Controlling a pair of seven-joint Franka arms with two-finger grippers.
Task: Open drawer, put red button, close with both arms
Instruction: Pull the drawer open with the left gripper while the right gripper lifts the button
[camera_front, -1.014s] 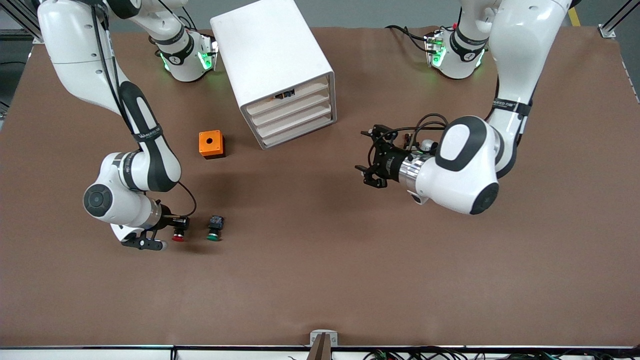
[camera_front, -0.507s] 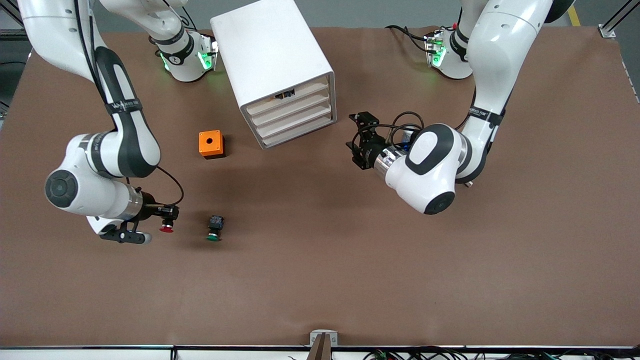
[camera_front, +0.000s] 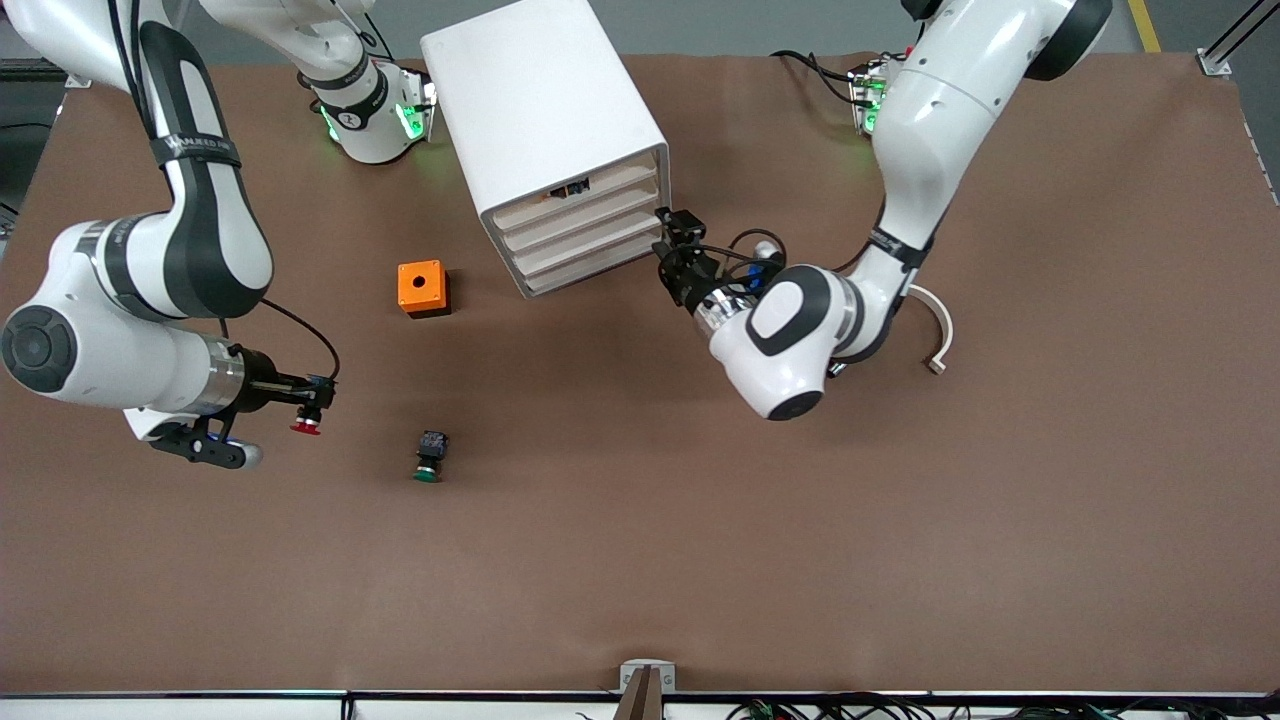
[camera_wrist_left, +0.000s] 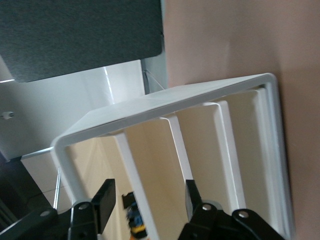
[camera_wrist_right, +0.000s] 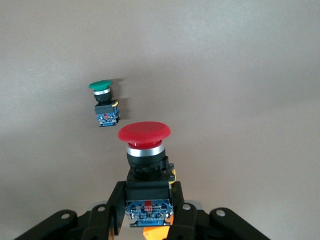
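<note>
The front view looks down over the whole bench (camera_front: 640, 560); each wrist view looks close past its own fingers.

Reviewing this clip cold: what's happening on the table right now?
The right gripper is shut on the red button, held up over the table at the right arm's end. The left gripper is at the front of the white cabinet, its fingers open and still short of the drawer fronts. All four drawers look closed. The green button and the orange box sit untouched on the table.
</note>
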